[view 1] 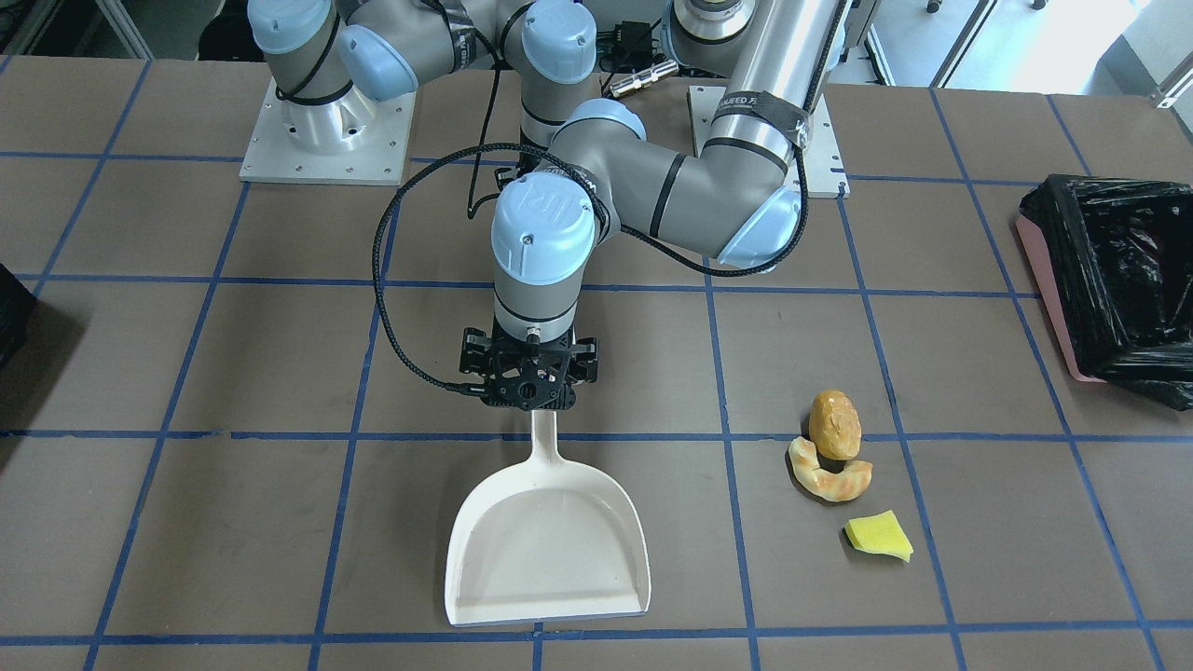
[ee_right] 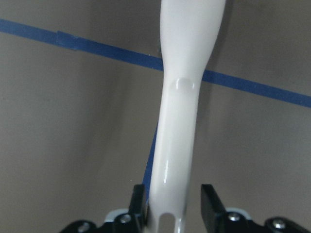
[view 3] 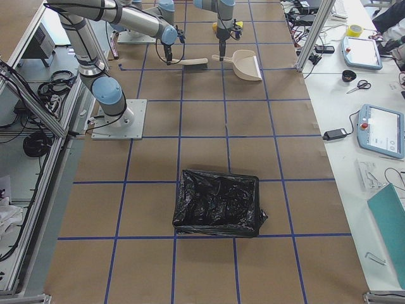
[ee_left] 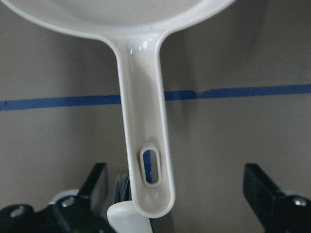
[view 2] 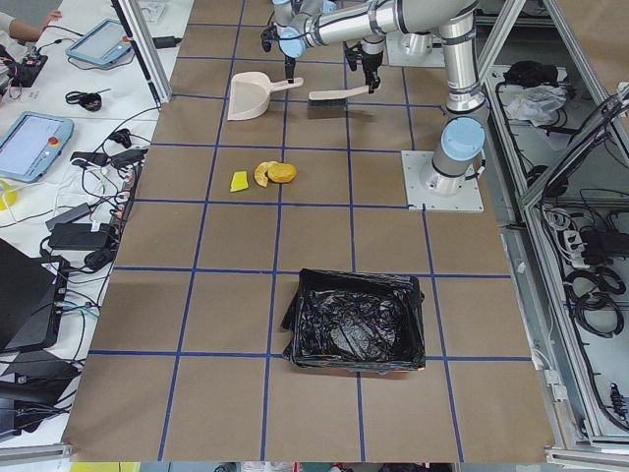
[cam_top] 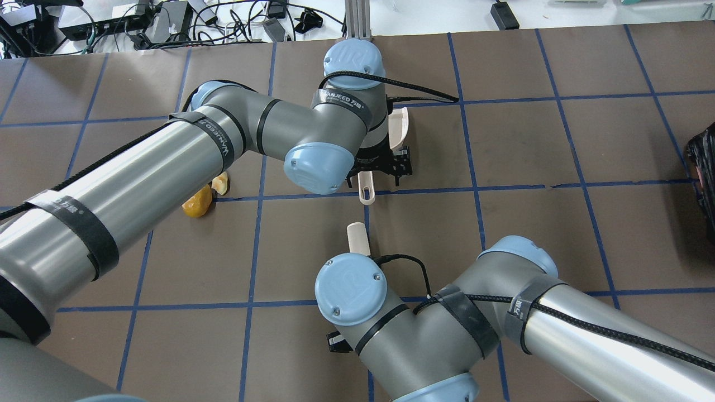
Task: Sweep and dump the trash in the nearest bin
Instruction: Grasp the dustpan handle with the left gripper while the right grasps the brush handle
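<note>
Trash: golden-brown bread-like lump (view 1: pixel 834 424) touching a tan crescent (view 1: pixel 829 477), with a yellow sponge wedge (view 1: pixel 880 538) just beside them, lower right of the front-facing view.
Bin: pink-sided bin (view 1: pixel 1046 280) lined with a black bag, at that view's right edge, well apart from the trash.
Dustpan: white dustpan (view 1: pixel 545 550) flat on the table (view 1: pixel 280 373), lower centre.
Left gripper: left gripper (view 1: pixel 529 384) over the dustpan's handle, fingers spread wide either side, clear of it.
Right gripper: right gripper (ee_right: pixel 175 201) set narrowly about the white brush handle (ee_right: pixel 180 121). A sliver of gap seems to show on one side, so I cannot tell whether it grips.
</note>
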Action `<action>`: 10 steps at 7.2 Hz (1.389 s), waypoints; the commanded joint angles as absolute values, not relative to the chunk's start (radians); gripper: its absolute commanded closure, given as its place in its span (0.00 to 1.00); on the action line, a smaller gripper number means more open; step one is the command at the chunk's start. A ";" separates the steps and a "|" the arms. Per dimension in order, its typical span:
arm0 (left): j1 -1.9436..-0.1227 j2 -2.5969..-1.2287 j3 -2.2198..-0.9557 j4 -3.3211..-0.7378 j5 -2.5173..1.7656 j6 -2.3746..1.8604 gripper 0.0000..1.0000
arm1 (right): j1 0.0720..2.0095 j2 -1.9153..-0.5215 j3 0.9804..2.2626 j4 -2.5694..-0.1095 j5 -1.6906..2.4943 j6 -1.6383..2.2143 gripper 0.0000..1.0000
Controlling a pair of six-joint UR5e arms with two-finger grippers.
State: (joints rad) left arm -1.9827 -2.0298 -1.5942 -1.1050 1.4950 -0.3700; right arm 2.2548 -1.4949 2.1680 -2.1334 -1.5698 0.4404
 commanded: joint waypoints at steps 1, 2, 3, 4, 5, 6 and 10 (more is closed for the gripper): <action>-1.977 -2.026 -1.612 -1.098 1.500 -0.367 0.00 | 2.255 -1.497 2.168 -2.134 -1.569 0.439 1.00; -1.970 -2.031 -1.603 -1.097 1.499 -0.371 0.00 | 2.255 -1.497 2.168 -2.134 -1.568 0.439 1.00; -1.968 -2.034 -1.601 -1.097 1.502 -0.371 0.00 | 2.255 -1.497 2.168 -2.134 -1.569 0.428 1.00; -1.968 -2.040 -1.606 -1.097 1.503 -0.370 0.04 | 2.253 -1.502 2.168 -2.135 -1.569 0.428 1.00; -1.968 -2.049 -1.606 -1.097 1.503 -0.376 0.07 | 2.255 -1.512 2.169 -2.134 -1.569 0.446 1.00; -1.968 -2.062 -1.602 -1.097 1.502 -0.385 0.07 | 2.253 -1.544 2.168 -2.106 -1.569 0.489 1.00; -1.968 -2.082 -1.600 -1.077 1.496 -0.382 0.35 | 2.252 -1.598 2.169 -2.036 -1.568 0.763 1.00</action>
State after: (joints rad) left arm -1.9681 -2.0770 -1.6003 -1.0800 1.4983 -0.3840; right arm 2.2520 -1.5918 2.1689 -2.0413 -1.5683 0.6582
